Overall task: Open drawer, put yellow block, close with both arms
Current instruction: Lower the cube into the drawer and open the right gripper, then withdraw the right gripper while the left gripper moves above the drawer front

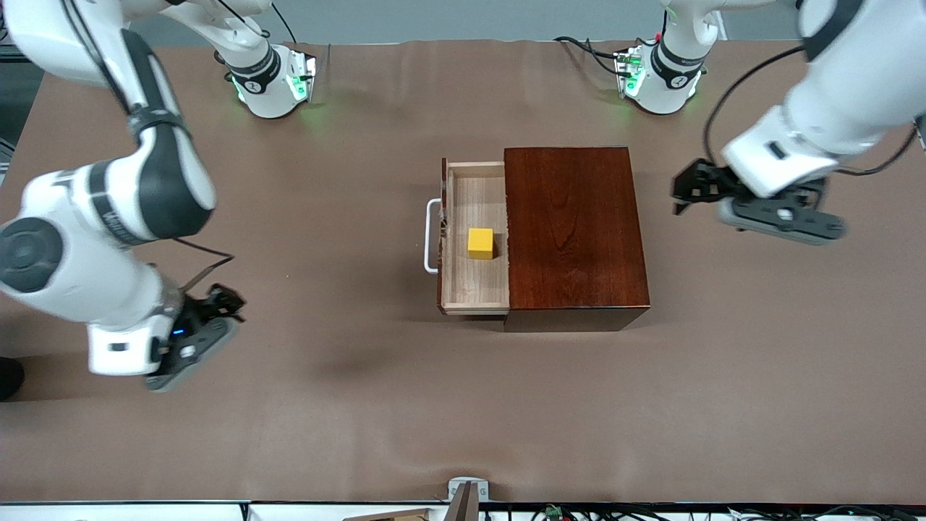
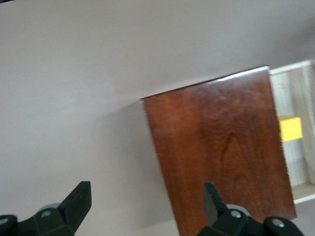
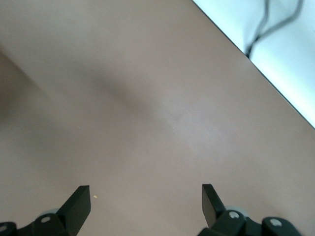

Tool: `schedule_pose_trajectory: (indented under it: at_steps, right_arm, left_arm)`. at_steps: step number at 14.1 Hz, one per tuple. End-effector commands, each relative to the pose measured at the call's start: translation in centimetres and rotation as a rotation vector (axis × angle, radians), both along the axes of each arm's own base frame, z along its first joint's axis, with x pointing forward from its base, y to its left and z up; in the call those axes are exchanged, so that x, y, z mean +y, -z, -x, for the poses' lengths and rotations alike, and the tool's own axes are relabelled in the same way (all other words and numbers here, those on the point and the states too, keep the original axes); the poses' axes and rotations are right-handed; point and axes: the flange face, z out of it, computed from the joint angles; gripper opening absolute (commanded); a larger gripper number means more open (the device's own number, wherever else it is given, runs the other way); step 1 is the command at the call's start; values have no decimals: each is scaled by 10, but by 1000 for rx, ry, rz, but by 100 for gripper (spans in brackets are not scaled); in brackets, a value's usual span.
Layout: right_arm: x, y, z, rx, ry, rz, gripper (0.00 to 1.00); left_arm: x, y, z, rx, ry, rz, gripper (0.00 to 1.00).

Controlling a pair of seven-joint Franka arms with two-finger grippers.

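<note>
The right arm's black two-finger gripper [image 1: 217,307] is hanging over bare brown table [image 1: 362,420] toward its own end, jaws spread wide and carrying nothing. The small bright yellow cube [image 1: 480,243] is lying in the pale-wood drawer [image 1: 474,289], which is standing pulled out of the glossy reddish-brown wooden box [image 1: 571,231] with its white U-shaped handle [image 1: 432,237] facing that arm, so closing probably remains. The left arm's black gripper [image 1: 698,189] is hovering beside the box's closed end, open and empty, high above the table.
</note>
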Motion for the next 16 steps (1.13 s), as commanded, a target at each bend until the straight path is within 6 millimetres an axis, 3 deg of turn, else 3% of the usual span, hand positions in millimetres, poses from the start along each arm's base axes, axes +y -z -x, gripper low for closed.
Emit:
schedule_pose_trajectory:
  at_steps: [1, 4, 5, 7, 9, 12, 16]
  right_arm:
    - [-57, 2, 5, 27, 92, -10, 100]
    - [-96, -1, 14, 39, 146, -2, 100]
    - [-100, -5, 21, 47, 155, 5, 100]
    - [-101, -22, 45, 45, 255, 23, 100]
    - [-94, -30, 67, 52, 362, 38, 100]
    - [-89, -51, 94, 38, 508, 57, 100]
    - [-90, -87, 113, 24, 603, 66, 100]
  left_arm:
    - [-71, 6, 21, -12, 125, -7, 100]
    - [-162, 7, 69, -30, 291, 12, 100]
    - [-197, 15, 89, -24, 359, 15, 100]
    - [-246, 23, 125, -38, 452, 7, 100]
    - [-272, 49, 134, -63, 550, -69, 100]
    - [-348, 81, 154, -131, 807, -97, 100]
    - [-406, 126, 161, -191, 958, 11, 100]
